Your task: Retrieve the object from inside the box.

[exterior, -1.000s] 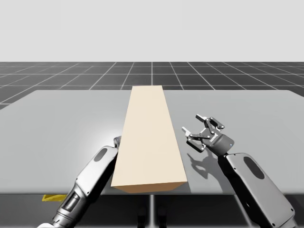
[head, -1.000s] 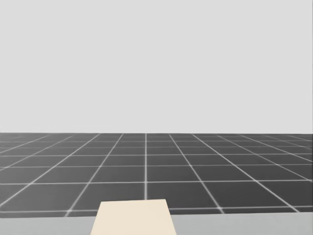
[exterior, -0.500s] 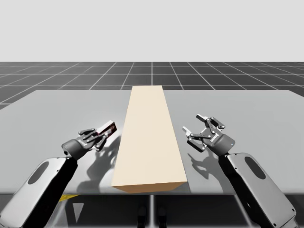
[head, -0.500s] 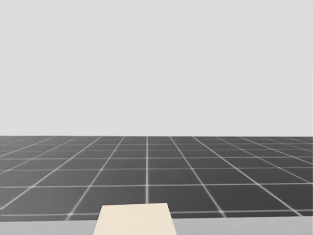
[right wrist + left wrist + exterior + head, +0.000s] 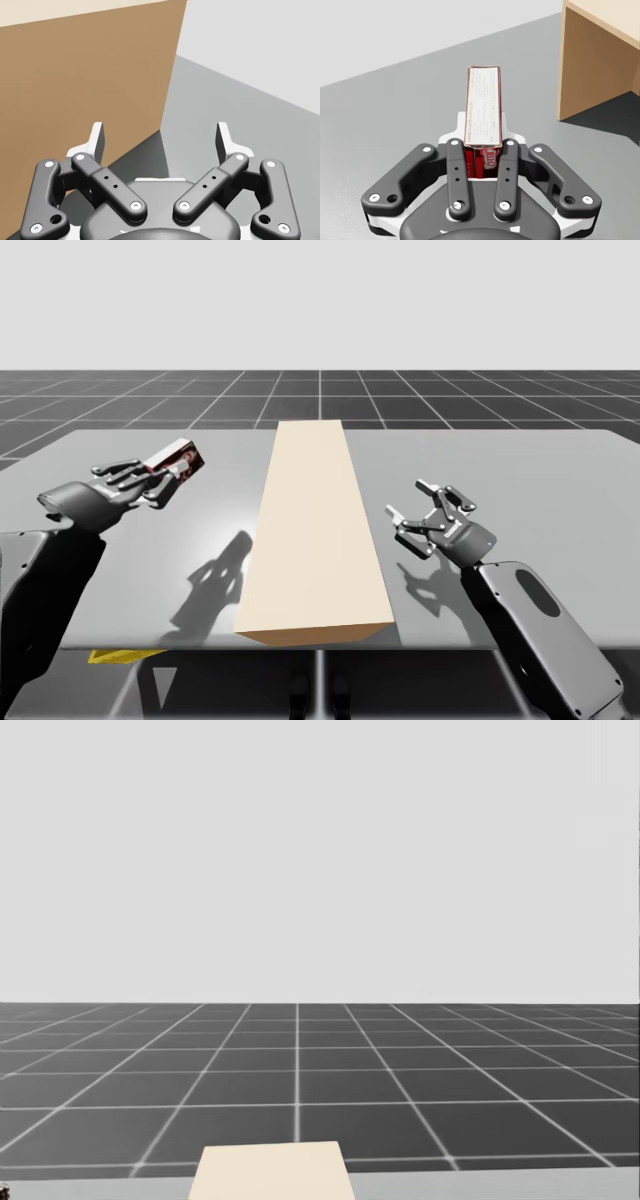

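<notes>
Right end effector (image 5: pixel 161 140): fingers spread wide, empty, idle just beside long tan box (image 5: pixel 315 520). Left end effector (image 5: pixel 482 150): clamped on slim red carton (image 5: pixel 482 107). A moment ago it was close by the box's side, now lifted well left, above table (image 5: pixel 550 470). Retrieval looks essentially done. Box interior partly visible.

Long box (image 5: pixel 315 530) mid-table (image 5: pixel 540 470); small carton (image 5: pixel 178 457) in left hand (image 5: pixel 145 481) to its left, right hand (image 5: pixel 417 502) opposite.
</notes>
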Tool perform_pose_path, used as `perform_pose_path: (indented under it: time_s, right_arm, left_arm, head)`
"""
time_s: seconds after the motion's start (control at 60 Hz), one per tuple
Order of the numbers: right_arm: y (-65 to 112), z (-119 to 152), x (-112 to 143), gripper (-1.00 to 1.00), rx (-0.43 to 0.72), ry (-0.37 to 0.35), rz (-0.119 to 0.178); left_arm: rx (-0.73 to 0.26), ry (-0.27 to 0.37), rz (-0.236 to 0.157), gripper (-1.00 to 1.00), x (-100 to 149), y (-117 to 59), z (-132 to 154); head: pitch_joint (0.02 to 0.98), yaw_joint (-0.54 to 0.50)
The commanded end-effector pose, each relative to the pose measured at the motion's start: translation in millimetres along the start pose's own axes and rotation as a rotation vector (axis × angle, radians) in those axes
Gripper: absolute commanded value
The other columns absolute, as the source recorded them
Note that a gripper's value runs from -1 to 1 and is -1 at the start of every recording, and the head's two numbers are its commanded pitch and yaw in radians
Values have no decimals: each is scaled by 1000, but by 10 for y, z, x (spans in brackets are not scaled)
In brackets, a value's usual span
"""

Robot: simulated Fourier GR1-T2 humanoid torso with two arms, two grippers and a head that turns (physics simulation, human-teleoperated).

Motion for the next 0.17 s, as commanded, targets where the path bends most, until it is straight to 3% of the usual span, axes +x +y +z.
perform_pose_path:
  time_s: [0.017, 0.167]
  right_arm:
    - [-9, -9, -8, -1000, -14, -5, 8]
    - [-23, -4, -5, -1000, -24, -4, 7]
  left_arm:
    - [-45, -88, -70, 1000, 574, -18, -97]
    - [-29, -128, -109, 1000, 963, -37, -132]
  head:
    - [49, -51]
    - [53, -54]
